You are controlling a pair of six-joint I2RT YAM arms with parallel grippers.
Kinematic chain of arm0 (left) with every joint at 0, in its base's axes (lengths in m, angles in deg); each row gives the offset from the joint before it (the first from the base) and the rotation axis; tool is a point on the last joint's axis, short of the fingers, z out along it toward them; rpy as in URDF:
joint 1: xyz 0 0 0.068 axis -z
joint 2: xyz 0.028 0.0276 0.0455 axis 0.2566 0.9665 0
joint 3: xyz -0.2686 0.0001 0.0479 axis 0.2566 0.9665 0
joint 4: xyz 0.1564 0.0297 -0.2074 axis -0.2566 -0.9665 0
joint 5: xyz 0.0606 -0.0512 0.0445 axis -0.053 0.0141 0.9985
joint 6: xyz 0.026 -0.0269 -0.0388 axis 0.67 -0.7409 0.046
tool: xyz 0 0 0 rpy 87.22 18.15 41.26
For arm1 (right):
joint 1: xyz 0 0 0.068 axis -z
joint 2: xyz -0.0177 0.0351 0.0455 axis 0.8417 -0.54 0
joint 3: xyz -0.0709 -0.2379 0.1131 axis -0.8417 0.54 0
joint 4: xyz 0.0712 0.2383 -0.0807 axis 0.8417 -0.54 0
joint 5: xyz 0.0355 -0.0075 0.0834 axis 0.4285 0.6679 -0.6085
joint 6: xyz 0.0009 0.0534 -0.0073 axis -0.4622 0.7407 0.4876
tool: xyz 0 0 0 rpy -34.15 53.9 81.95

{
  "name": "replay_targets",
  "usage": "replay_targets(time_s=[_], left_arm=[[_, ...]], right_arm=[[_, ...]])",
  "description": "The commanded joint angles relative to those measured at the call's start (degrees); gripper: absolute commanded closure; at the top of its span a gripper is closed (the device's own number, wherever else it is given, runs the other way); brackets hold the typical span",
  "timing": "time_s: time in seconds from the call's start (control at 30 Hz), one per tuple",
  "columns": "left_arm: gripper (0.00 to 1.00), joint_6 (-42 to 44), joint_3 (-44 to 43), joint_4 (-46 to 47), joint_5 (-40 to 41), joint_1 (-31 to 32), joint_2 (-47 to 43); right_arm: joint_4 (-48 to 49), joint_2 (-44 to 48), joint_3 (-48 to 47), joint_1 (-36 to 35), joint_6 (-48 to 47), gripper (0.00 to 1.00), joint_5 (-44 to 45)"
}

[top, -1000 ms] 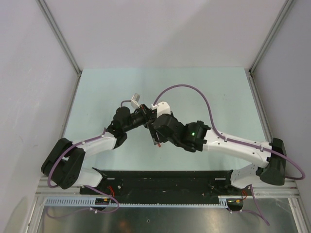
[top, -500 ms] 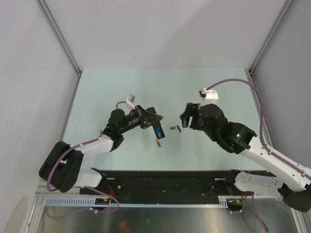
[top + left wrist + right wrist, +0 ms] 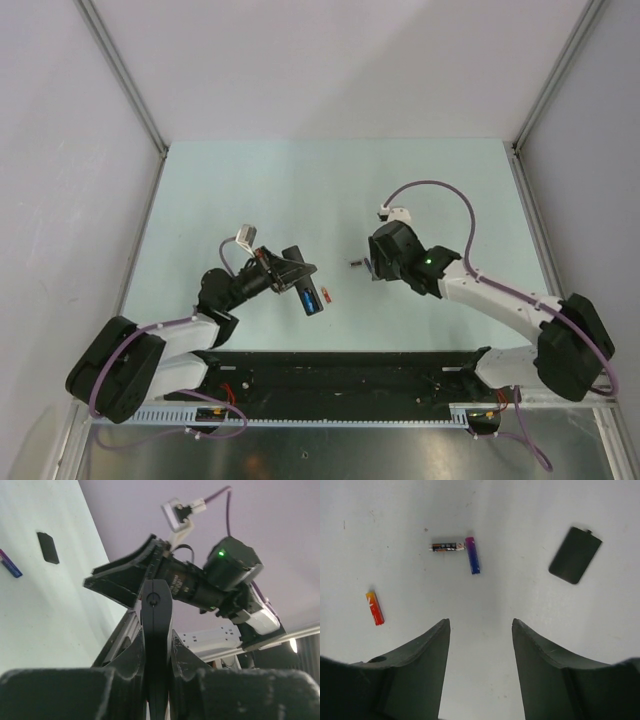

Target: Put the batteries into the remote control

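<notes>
We see counter [image 3: 300, 190], walls on three sides; things sit mid-counter, well away from edges; three loose batteries: red-orange battery [image 3: 375, 608], dark battery [image 3: 447, 546] touching blue battery [image 3: 472, 555]; one black cover [image 3: 575, 555]; one remote control [image 3: 306, 288], pinched tight in left gripper [image 3: 287, 271]; right gripper [image 3: 480, 622] partly open, holding nothing, batteries just ahead.

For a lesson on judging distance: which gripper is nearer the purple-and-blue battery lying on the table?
Right. The right gripper hovers open just short of the battery; the left gripper, clamping the remote, is much farther off across the table.
</notes>
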Motion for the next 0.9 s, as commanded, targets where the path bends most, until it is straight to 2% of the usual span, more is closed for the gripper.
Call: replay_targets(time_s=[0.0,0.1,0.17,0.3,0.63,0.87], left_arm=[[1.00,-3.70,0.49,14.47,-2.28,-0.40,0.04],[1.00,-4.05,-0.39,14.74,-4.22,-0.40,-0.14],[1.00,-4.05,-0.30,14.74,-4.22,-0.40,-0.49],[1.00,-3.88,0.75,14.74,-4.05,-0.66,-1.28],[1.00,-3.00,1.11,14.74,-4.40,-0.92,-1.28],[1.00,-3.17,1.19,14.74,-5.01,-1.10,-0.84]], right_arm=[[7.37,-4.12,-0.72,-0.15,-4.63,0.44,-3.00],[10.80,-8.42,-0.72,-0.33,-8.59,0.46,-4.42],[10.81,-10.45,-1.24,0.10,-8.77,0.47,-2.31],[12.13,-15.02,-1.86,1.42,-9.21,0.48,-3.54],[13.80,-20.91,-5.81,1.86,-11.84,0.54,-3.09],[11.61,-24.87,-7.84,2.39,-12.11,0.61,-1.34]])
